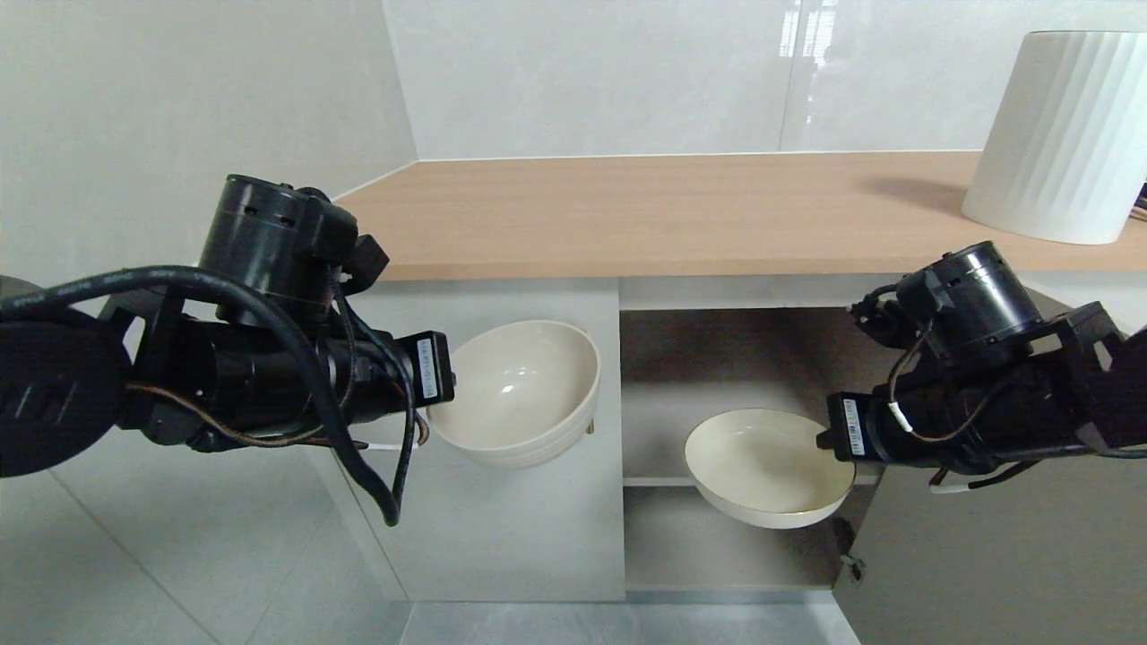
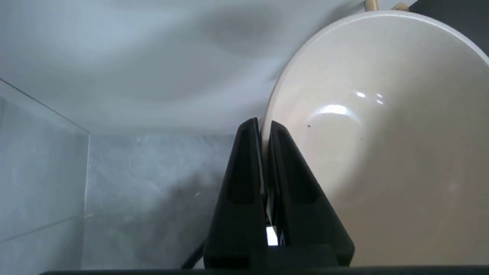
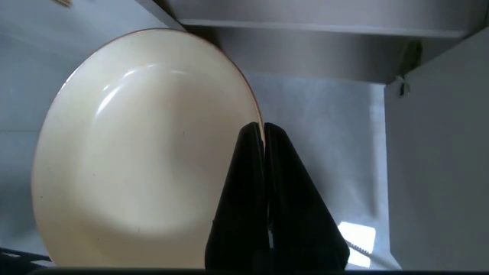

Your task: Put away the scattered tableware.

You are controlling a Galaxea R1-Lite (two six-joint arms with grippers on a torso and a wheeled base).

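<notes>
Left arm: we are seeing the left arm point(image 1: 269, 376) lying roughly level in the head view, entering from 9 o'clock with its wrist pointing toward 3 o'clock, in front of the cabinet's closed panel.
Left jaws: they are pinching together on the rim of the deep bowl point(image 1: 524, 394), one finger inside the wall and one outside.
Deep bowl: it is hanging at the 3 o'clock side of the left jaws, tipped so we are looking into its mouth; it is plain cream and glossy, with ridges on its outer wall.
Right arm: the right arm point(image 1: 977, 394) is entering from 3 o'clock, wrist pointing toward 9 o'clock.
Right jaws: they are clamping the rim of the shallow bowl point(image 1: 766, 466).
Shallow bowl: it is hanging at 9 o'clock of the right jaws, before the open cabinet point(image 1: 717, 358) and across its shelf point(image 1: 654, 481); it is cream, wide and low, with its inside facing up.
Desk: the wooden desk point(image 1: 672, 210) is carrying a ribbed white shade point(image 1: 1057, 134) at 2 o'clock.
</notes>
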